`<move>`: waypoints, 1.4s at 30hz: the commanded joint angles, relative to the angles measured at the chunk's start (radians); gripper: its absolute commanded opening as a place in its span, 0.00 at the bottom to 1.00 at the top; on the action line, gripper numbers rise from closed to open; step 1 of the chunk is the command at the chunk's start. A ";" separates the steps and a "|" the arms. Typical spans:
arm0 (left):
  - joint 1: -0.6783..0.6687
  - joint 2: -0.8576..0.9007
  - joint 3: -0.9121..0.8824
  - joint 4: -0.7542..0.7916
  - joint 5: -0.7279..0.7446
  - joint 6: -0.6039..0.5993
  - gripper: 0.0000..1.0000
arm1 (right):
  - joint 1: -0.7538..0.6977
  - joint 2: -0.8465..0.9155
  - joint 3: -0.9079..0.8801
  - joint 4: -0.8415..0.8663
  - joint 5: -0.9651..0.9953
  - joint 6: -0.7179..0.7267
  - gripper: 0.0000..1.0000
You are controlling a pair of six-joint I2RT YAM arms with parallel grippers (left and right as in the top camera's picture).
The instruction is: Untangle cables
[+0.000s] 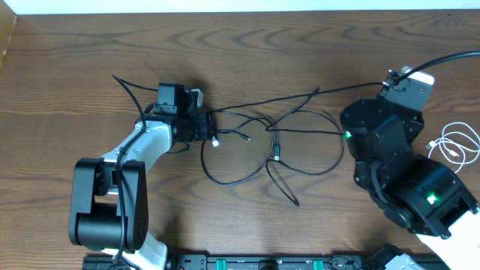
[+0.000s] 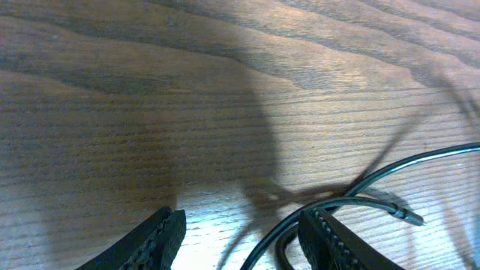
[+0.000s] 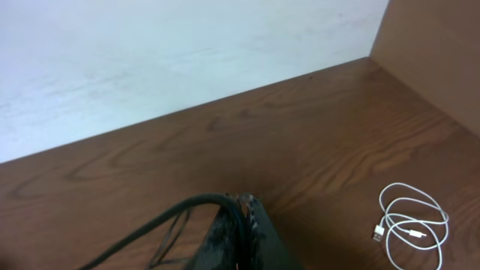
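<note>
Several thin black cables (image 1: pixel 270 142) lie looped and crossed over one another in the middle of the table. My left gripper (image 1: pixel 212 129) sits at their left edge. In the left wrist view its jaws (image 2: pixel 244 232) stand open, and a black cable (image 2: pixel 420 161) curves in just inside the right finger (image 2: pixel 330 240) without being clamped. My right gripper (image 1: pixel 388 81) is at the back right, shut on one black cable (image 3: pixel 165 217) that runs over its fingertips (image 3: pixel 247 202) and stretches left toward the tangle. A coiled white cable (image 1: pixel 454 146) (image 3: pixel 412 225) lies apart at the right.
A thick black cable (image 1: pixel 450 58) runs from the right edge to the right arm. The left arm's base (image 1: pixel 186 262) and the right arm's base (image 1: pixel 338 262) stand near the front edge. A white wall (image 3: pixel 187 60) borders the far side of the table.
</note>
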 commanded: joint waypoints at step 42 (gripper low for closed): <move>0.073 -0.012 0.006 0.004 0.411 0.140 0.78 | -0.291 0.274 0.012 0.408 -0.851 -0.442 0.01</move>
